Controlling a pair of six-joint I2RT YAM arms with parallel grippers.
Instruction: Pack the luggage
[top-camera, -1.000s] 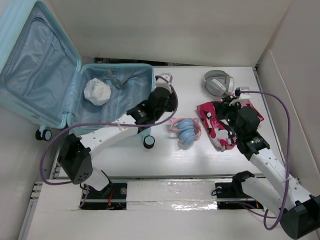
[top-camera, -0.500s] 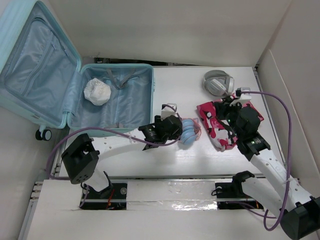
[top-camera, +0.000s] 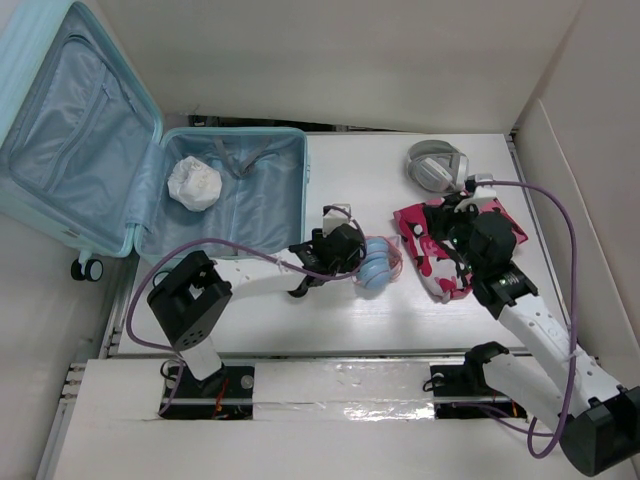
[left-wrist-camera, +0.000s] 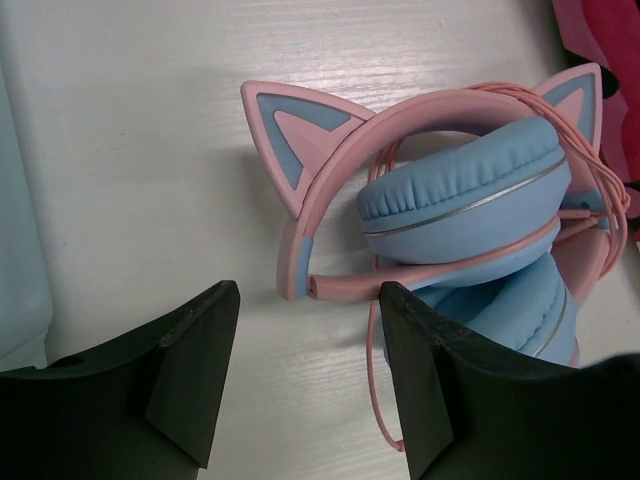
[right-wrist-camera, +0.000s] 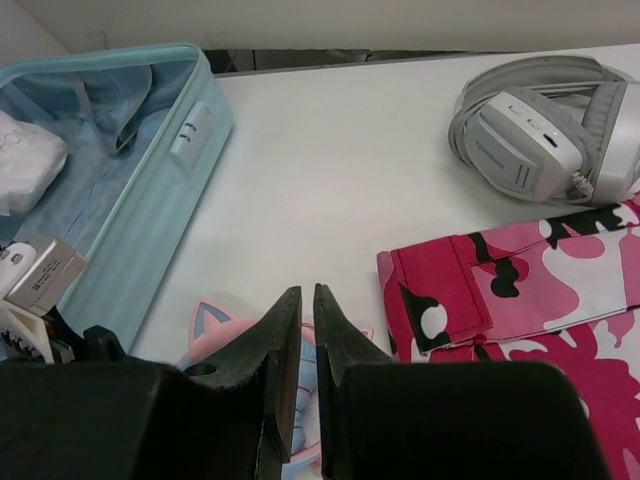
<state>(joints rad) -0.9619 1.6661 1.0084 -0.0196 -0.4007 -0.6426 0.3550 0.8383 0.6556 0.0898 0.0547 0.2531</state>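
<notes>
Two headsets share the white table (top-camera: 370, 185): padded pink-and-blue cat-ear headphones (left-wrist-camera: 470, 200) at centre and a grey pair (right-wrist-camera: 540, 140) at upper right, beside a pink camouflage cloth (right-wrist-camera: 560, 290). The left gripper (left-wrist-camera: 308, 375) gapes wide before the pink headband, gripping nothing. The right gripper (right-wrist-camera: 307, 340) is pinched almost together, empty. The ribbed aqua luggage (top-camera: 265, 205) lies open at upper left, a white bundle (top-camera: 194, 183) on its lining.

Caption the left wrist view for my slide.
Open left gripper lined up on pink-and-blue cat-ear headphones lying on the white table.
</notes>
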